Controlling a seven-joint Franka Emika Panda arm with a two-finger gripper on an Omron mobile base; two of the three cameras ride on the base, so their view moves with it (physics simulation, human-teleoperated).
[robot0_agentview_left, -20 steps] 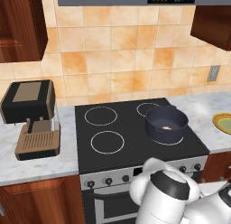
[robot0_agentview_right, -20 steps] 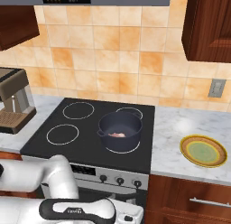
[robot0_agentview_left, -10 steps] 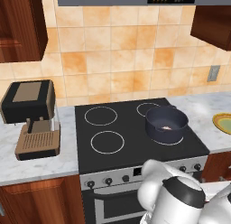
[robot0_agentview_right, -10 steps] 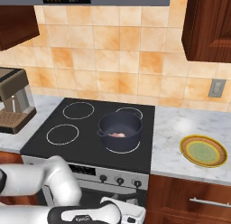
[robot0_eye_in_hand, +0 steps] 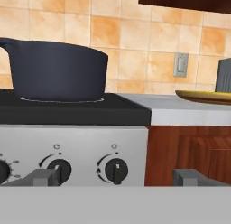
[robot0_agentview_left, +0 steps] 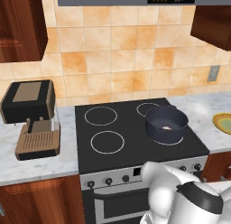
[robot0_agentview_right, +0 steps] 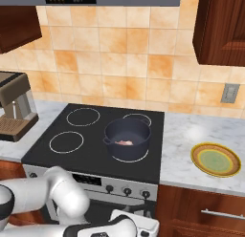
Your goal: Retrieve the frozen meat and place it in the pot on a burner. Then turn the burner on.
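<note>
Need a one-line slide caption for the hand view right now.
Hand camera level with the stove front: two knobs ahead, the pot on its burner above, yellow-green plate on the counter beside.

The white arm (robot0_agentview_right: 57,198) folds low across the frame's bottom; gripper (robot0_eye_in_hand: 117,178) fingertips stand wide apart, holding nothing.

I see a black stove (robot0_agentview_left: 126,128) set into the marble tabletop (robot0_agentview_left: 40,162). The pot (robot0_agentview_left: 165,123) stands on the front right burner, with the frozen meat (robot0_agentview_right: 126,143) inside it. On the tabletop left of the stove stands a coffee machine (robot0_agentview_left: 31,117). On the right side lies a yellow-green plate (robot0_agentview_right: 215,160).
</note>
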